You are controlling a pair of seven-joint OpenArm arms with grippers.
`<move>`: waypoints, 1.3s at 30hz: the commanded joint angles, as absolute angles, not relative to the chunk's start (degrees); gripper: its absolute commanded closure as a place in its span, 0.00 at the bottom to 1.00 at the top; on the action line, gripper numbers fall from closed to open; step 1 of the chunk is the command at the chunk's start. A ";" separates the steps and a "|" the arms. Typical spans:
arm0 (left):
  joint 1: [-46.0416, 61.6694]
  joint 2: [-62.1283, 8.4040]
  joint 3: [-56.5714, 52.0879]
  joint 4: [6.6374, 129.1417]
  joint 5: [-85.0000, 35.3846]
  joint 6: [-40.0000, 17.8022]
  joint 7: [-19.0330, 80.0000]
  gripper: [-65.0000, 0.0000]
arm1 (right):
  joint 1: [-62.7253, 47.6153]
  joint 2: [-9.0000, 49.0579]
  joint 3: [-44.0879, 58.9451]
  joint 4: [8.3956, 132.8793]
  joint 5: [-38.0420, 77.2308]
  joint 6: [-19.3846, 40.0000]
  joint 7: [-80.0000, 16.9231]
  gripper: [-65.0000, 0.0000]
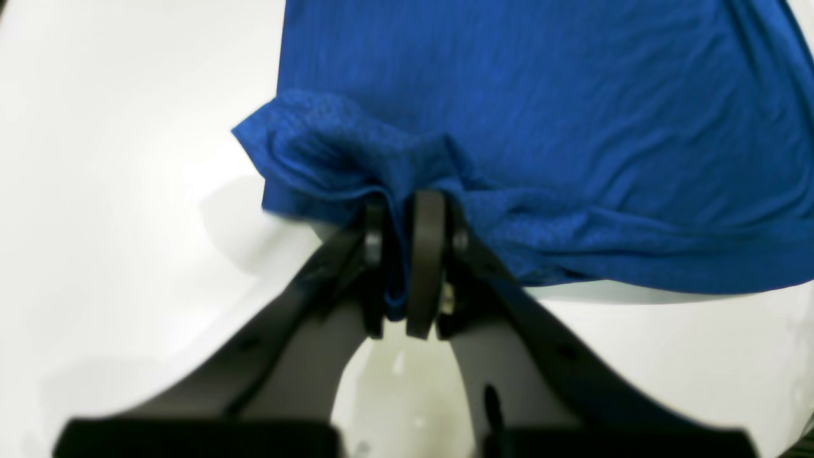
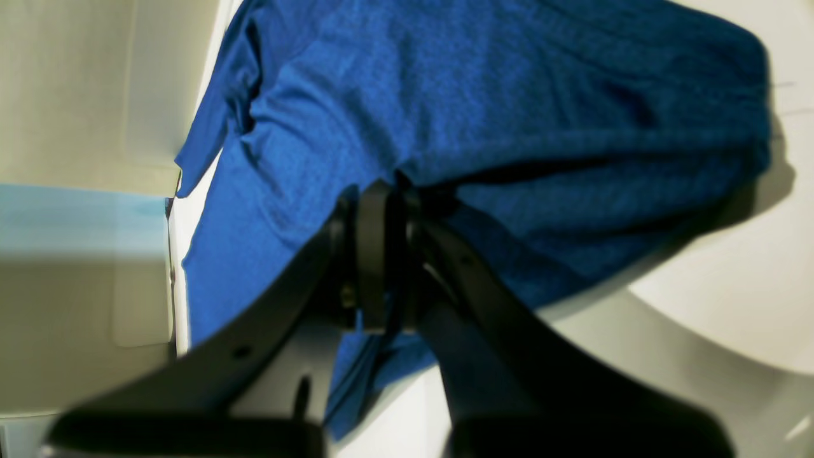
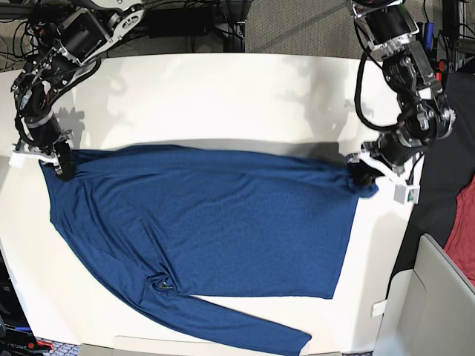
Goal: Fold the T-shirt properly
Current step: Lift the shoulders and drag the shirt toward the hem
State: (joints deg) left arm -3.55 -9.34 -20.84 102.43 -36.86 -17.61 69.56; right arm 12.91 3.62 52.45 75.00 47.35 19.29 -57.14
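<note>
Base view shows the T-shirt [image 3: 208, 222] spread on the white table [image 3: 223, 96], its long axis running between the two arms. The right gripper [image 3: 61, 169] and the left gripper [image 3: 361, 176] each pinch an end of its far edge, the cloth lying toward the near side. Only the wrist views show fabric clamped between the jaws.

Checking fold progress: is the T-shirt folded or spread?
Mostly spread: the T-shirt lies flat on the table, its far edge pinched at both ends.
</note>
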 commanded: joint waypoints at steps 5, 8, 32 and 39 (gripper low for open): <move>-7.25 -9.89 -20.97 102.20 -37.58 -17.89 68.44 0.99 | 17.89 5.23 52.44 71.43 48.75 19.91 -56.22 0.97; -8.92 -9.89 -20.97 99.65 -37.58 -17.89 68.35 0.99 | 19.65 5.23 52.44 70.55 48.84 19.91 -56.22 0.97; -14.20 -9.89 -20.97 85.32 -37.58 -17.89 60.70 0.99 | 26.51 7.08 57.36 62.02 46.46 27.03 -52.62 0.97; -14.29 -10.24 -20.88 84.26 -37.58 -17.80 62.90 0.74 | 24.48 7.16 57.01 62.11 46.46 26.42 -52.88 0.69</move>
